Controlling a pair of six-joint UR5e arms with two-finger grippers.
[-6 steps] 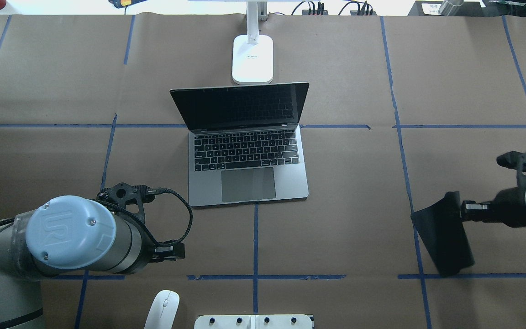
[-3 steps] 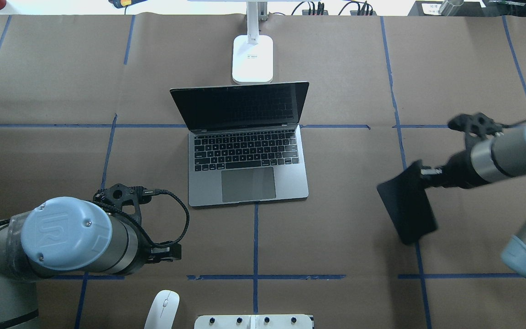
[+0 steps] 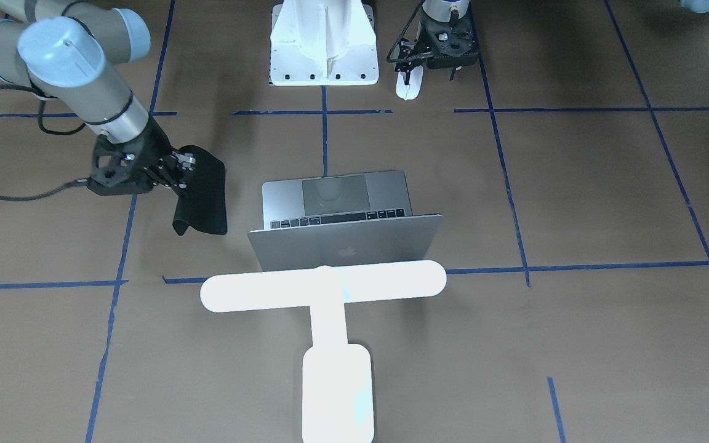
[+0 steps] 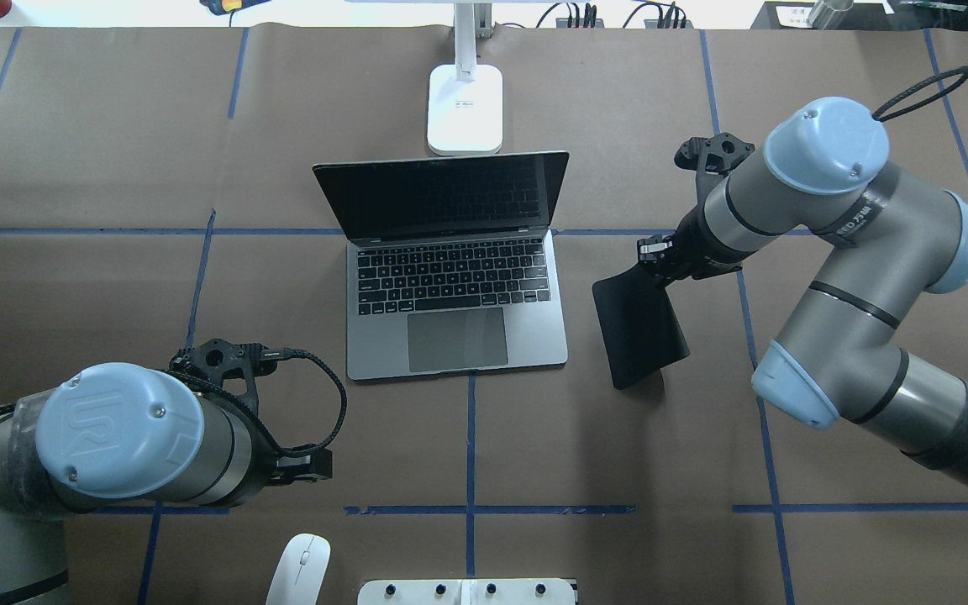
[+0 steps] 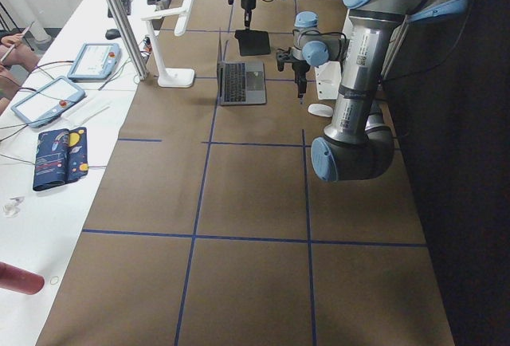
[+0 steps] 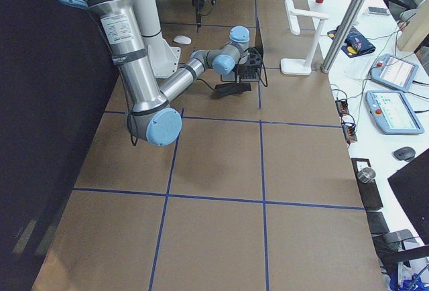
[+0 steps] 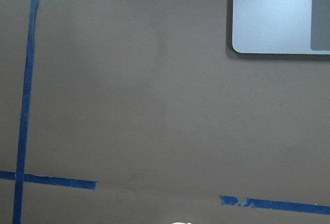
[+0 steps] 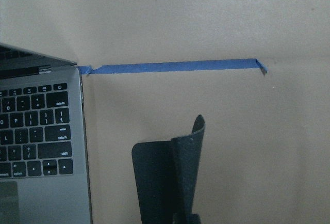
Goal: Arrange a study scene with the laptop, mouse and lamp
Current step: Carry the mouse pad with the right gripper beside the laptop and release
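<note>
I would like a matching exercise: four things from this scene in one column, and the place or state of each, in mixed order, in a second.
1 laptop
2 mouse
3 lamp
4 black mat

a held by the right end effector
b open, mid-table
c beside the white stand
d behind the laptop's lid

Pairs: 1-b, 2-c, 3-d, 4-a

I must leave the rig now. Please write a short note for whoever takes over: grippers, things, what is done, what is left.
Right gripper: shut on the thin black rectangular mat, which hangs at the robot's right of the thin silver-grey metal laptop.
Left gripper: above the small white oval mouse, holding nothing; wide open.
Done: laptop open at centre, glaring white T-shaped lamp behind it.
Left: probably lay the mat down, then bring the mouse onto it.
</note>
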